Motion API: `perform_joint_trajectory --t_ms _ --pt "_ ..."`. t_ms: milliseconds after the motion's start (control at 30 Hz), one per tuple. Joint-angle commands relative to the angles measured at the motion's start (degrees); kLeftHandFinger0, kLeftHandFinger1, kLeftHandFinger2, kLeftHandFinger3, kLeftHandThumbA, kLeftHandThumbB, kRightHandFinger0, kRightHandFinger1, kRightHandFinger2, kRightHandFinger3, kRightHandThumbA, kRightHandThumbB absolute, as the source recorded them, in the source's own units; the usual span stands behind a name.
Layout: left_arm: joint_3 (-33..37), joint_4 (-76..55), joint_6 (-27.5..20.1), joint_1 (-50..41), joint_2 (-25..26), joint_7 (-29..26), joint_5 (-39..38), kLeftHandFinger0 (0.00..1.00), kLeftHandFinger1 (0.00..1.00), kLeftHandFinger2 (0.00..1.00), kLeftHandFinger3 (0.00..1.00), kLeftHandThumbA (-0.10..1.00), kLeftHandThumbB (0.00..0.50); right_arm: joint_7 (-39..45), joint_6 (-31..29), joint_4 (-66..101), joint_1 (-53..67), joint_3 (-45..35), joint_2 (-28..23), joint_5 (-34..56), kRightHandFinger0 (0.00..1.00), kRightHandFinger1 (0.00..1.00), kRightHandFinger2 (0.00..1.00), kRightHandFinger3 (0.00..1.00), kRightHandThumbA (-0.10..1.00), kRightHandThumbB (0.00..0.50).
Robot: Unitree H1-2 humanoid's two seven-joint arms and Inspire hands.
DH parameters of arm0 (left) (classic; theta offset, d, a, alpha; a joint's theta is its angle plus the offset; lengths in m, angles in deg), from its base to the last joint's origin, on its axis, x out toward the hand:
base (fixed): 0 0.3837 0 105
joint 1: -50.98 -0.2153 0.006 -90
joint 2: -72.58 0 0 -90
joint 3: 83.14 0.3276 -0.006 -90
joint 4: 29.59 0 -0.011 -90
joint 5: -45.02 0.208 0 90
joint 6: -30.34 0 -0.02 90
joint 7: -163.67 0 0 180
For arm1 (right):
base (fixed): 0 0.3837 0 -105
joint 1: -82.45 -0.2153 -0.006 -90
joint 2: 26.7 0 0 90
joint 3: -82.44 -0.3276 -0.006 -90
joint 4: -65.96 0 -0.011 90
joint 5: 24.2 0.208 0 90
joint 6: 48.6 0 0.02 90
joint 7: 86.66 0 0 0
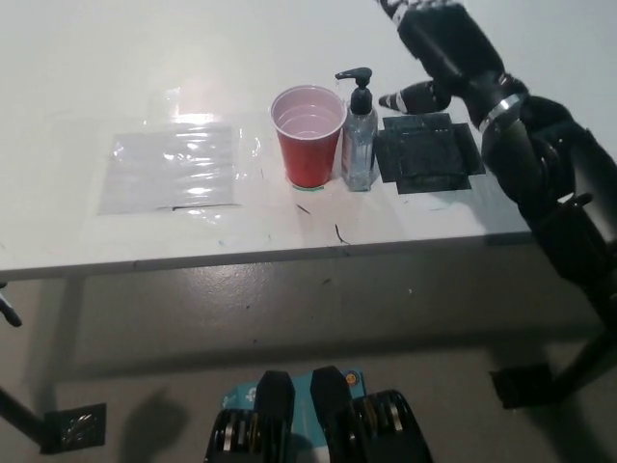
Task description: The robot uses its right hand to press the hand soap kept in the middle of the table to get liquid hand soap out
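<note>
A clear hand soap bottle (360, 140) with a black pump head (355, 77) stands upright near the table's middle, touching the right side of a red plastic cup (308, 135). My black right hand (442, 43) is raised above and to the right of the bottle, well clear of the pump. It is open and holds nothing, its thumb sticks out toward the bottle, and its fingertips run off the picture's top edge. My left hand is out of view but for a fingertip at the picture's left edge.
A black square mat (429, 152) lies right of the bottle, under my right forearm. A clear plastic sheet (174, 169) lies flat to the left of the cup. The white table's front edge (289, 256) runs across the picture, with grey floor below.
</note>
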Motion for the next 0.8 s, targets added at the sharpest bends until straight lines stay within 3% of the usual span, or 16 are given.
perform_joint_trajectory --t_ms 0,33,133,267,467,567,667,767 --pt "-1.07 -1.92 1.05 0.14 1.21 -0.57 -0.26 1.0 1.0 1.0 0.77 1.0 0.177 1.47 1.37 3.75 -3.14 -2.33 -1.93 1.0 1.0 1.0 1.0 1.0 1.0 0.442" --pt "-1.56 -1.95 1.05 -0.05 1.04 -0.45 0.13 1.0 1.0 1.0 0.77 1.0 0.2 1.64 1.27 4.13 -2.96 -2.82 -2.33 1.07 1.0 1.0 1.0 1.0 1.0 0.412" --pt "-1.55 -1.94 1.05 -0.23 1.3 -0.49 -0.16 1.0 1.0 1.0 0.79 1.0 0.219 2.33 2.44 6.48 -1.35 -4.76 -3.85 1.81 1.0 1.0 1.0 1.0 1.0 0.424" --pt "-1.84 -1.84 1.05 -0.49 1.17 -0.89 -0.57 1.0 1.0 1.0 0.77 1.0 0.222 2.21 2.4 8.93 0.4 -6.21 -5.46 1.41 1.0 1.0 1.0 1.0 1.0 0.416" --pt "-2.32 -2.48 1.05 -1.18 1.14 -0.89 -0.59 1.0 1.0 1.0 0.8 1.0 0.214 4.06 4.42 18.93 7.18 -10.94 -8.84 3.69 1.0 1.0 1.0 1.0 1.0 0.351" --pt "-2.56 -2.36 1.05 -1.23 1.06 -0.78 -0.68 1.0 1.0 1.0 0.8 1.0 0.22 4.88 7.16 24.9 12.17 -13.94 -10.14 4.27 1.0 1.0 1.0 1.0 1.0 0.353" --pt "-2.82 -2.47 1.05 -1.32 0.9 -0.71 -0.34 1.0 1.0 1.0 0.79 1.0 0.219 6.28 11.68 31.0 17.54 -17.44 -9.99 4.81 1.0 1.0 1.0 1.0 1.0 0.412" --pt "-3.06 -2.49 1.05 -1.34 0.64 -0.7 -0.49 1.0 1.0 1.0 0.79 1.0 0.215 5.82 11.89 32.95 20.82 -19.33 -9.79 5.29 1.0 1.0 1.0 1.0 1.0 0.405"
